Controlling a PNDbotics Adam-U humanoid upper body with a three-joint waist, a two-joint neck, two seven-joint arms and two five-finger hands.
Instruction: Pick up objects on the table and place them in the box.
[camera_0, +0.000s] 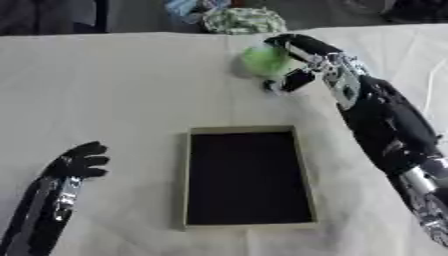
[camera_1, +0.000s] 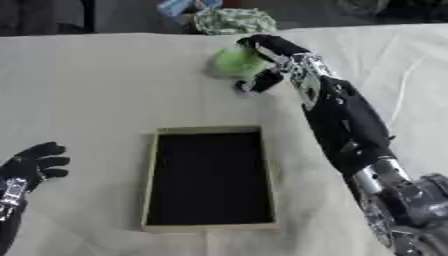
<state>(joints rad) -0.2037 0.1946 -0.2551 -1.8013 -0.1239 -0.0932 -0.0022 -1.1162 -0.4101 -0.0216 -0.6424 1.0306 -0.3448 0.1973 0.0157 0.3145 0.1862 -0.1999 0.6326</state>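
Green ball (camera_0: 262, 60) sits on the cloth (camera_0: 131, 90) near the table's far edge, w/ the right hand (camera_0: 302, 62) cupped round it: fingers (camera_0: 293, 42) curl over the top & far side, thumb (camera_0: 289, 82) down at its near right (contact can't be told, blurry). Box (camera_0: 302, 175) lies well nearer, centre, dark inside. Left hand (camera_0: 80, 161) idle at lower left, fingers open, holding nothing.

the right hand (camera_1: 262, 62) reaches across the pale surface (camera_1: 105, 85) to a green object (camera_1: 233, 61) near the far edge, fingers and thumb seemingly curled around it. the dark box (camera_1: 210, 177) sits mid-surface, well apart. the left hand (camera_1: 35, 162) rests at the lower left, fingers open.
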